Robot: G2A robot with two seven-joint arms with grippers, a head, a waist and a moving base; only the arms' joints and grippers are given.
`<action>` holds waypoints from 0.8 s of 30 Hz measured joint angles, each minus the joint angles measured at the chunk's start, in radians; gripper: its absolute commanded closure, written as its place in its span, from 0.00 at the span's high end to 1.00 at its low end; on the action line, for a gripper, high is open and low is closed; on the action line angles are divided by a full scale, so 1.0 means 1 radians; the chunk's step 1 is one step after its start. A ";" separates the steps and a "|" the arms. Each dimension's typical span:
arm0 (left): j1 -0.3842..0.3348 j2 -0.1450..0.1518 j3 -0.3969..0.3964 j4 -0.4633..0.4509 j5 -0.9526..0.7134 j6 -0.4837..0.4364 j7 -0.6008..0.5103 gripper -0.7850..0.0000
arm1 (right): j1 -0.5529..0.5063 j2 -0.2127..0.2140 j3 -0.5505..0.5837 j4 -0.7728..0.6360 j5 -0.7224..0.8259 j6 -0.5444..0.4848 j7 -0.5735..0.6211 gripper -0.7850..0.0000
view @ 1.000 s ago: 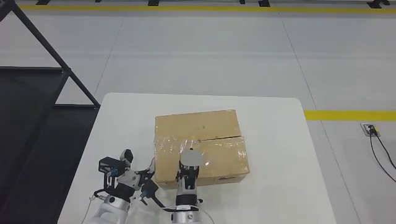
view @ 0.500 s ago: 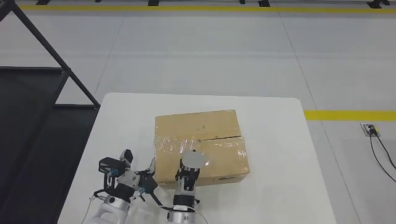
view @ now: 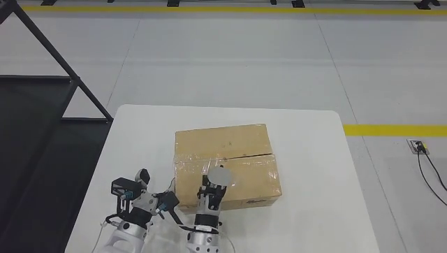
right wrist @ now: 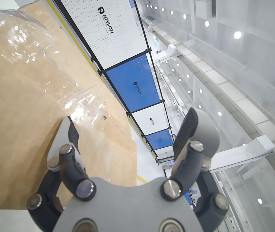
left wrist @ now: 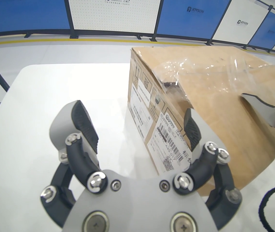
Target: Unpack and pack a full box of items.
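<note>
A sealed cardboard box (view: 227, 162) lies in the middle of the white table (view: 307, 183), with loose, crinkled clear tape (left wrist: 200, 73) across its top. My left gripper (view: 167, 200) is low at the box's near left corner. In the left wrist view it (left wrist: 137, 126) is open, one pad (left wrist: 193, 131) in front of the labelled side of the box (left wrist: 152, 102) and the other over bare table. My right gripper (view: 215, 183) stands at the box's near edge, tilted upward. It (right wrist: 131, 131) is open, with one finger (right wrist: 73, 134) against the taped box (right wrist: 19, 97).
The table has free room to the left (left wrist: 43, 85) and right of the box. A black cable (left wrist: 270, 199) lies near the front edge. A black frame (view: 42, 85) stands off the table's left side.
My left gripper has stayed at the box's near left corner. My right gripper has shifted slightly along the near edge. The box has not moved.
</note>
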 measured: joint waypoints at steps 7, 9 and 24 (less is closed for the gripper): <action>-0.001 0.002 0.000 0.000 0.001 0.000 -0.006 1.00 | -0.012 -0.020 0.037 0.010 -0.016 0.038 0.003 1.00; -0.002 0.002 0.001 0.001 0.000 -0.002 -0.008 1.00 | -0.015 -0.023 0.046 0.006 -0.016 0.036 0.000 1.00; -0.010 0.005 0.007 0.003 -0.002 0.002 -0.005 1.00 | -0.082 -0.034 0.121 -0.053 -0.006 -0.018 -0.090 0.18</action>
